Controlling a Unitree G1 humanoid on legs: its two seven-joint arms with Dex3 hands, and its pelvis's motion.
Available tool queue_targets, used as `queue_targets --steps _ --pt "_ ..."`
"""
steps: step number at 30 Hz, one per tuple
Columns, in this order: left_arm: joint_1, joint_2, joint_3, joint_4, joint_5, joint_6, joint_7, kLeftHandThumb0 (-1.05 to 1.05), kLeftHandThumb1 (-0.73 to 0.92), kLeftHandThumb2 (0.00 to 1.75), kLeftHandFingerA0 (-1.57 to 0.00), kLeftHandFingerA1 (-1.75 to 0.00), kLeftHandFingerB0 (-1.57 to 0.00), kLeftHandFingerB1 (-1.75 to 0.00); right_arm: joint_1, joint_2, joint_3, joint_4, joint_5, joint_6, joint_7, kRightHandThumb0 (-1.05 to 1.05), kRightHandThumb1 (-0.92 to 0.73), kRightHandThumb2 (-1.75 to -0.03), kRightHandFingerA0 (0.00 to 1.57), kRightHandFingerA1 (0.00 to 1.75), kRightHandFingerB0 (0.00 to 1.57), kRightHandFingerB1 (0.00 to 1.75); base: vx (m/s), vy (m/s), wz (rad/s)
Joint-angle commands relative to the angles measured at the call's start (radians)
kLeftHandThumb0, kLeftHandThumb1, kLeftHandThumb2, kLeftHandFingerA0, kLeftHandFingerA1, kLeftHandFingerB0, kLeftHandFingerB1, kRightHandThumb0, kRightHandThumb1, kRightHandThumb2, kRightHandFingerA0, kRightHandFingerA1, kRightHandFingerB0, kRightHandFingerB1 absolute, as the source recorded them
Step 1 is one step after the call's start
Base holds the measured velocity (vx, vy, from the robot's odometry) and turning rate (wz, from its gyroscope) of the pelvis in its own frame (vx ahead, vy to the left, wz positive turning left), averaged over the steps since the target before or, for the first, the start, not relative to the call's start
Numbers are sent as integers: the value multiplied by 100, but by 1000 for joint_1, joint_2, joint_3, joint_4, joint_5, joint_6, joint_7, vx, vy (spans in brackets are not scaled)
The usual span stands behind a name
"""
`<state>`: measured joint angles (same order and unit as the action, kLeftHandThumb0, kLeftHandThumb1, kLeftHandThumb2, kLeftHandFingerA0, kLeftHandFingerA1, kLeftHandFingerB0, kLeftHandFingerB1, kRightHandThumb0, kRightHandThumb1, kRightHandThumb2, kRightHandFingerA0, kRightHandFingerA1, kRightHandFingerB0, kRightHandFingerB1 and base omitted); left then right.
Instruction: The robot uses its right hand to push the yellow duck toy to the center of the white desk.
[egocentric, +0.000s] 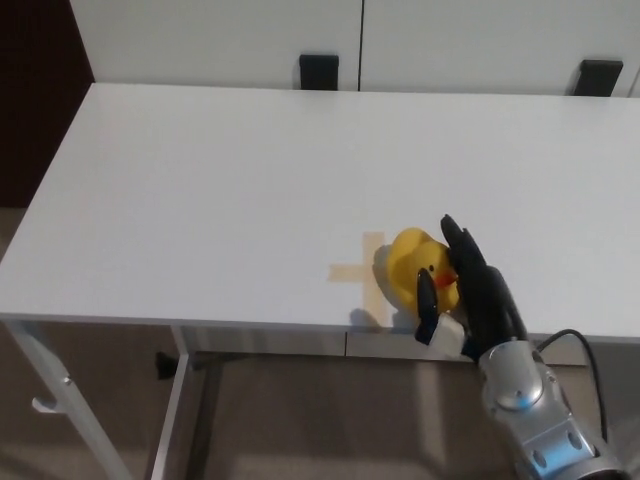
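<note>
The white desk (200, 200) fills most of the head view, its near edge running across the lower part of the picture. Beyond its far edge stands a pale wall or cabinet front (220, 40), against which two black brackets (318, 72) (598, 77) are seen.

The landmark is the tan tape cross (362, 272), laid flat on the desk close to the near edge and slightly right of the desk's middle. All positions below are given relative to it.

The silver forearm (530, 420) of the right arm rises from below the near edge, to the lower right of the cross, with a black cable looped beside it. It ends in the right hand (468, 290), which lies just to the right of the cross, above the desk's near edge. The hand holds nothing: its black fingers (462, 250) are extended and spread, with the thumb set apart on the cross side, and they lie against the right flank of the yellow duck toy (415, 268).

The yellow duck toy stands on the desk, overlapping the right arm of the cross and hiding its tip. Its orange beak points toward the hand. Its shadow falls on the lower limb of the cross.
</note>
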<state>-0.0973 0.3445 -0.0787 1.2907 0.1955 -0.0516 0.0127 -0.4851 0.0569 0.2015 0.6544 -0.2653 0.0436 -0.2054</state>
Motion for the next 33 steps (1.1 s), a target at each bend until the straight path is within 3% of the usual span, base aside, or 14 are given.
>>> queue_targets --steps 1,25,26,28,32,33 --pt "0 6 -1 -6 7 -4 -9 -13 66 72 -84 -69 -80 -61 -5 38 45 -6 -35 38 -2 -105 -88 -126 0 27 0 10 0 0 0" --pt "-2 8 -9 -10 8 5 -11 -14 67 71 -86 -71 -80 -61 -17 63 59 -18 -9 22 70 -105 -89 -125 0 17 0 5 0 0 0" --pt "2 8 -9 -10 7 1 -12 -15 66 70 -86 -70 -80 -60 -12 55 58 -17 -26 10 38 -93 -92 -89 0 0 0 0 0 0 0" --pt "6 7 -9 -9 8 1 -9 -14 63 74 -88 -75 -84 -61 1 42 60 -27 -82 2 -66 -96 -84 -95 0 0 0 0 0 0 0" --pt "7 4 -7 -6 5 5 -5 -14 64 72 -88 -75 -83 -60 19 26 58 -51 -147 10 -199 -97 -92 -88 0 0 0 0 0 0 0" --pt "8 4 -9 -6 7 4 -5 -15 66 72 -87 -72 -82 -59 23 15 45 -68 -164 16 -243 -100 -85 -100 0 0 0 0 0 0 0"
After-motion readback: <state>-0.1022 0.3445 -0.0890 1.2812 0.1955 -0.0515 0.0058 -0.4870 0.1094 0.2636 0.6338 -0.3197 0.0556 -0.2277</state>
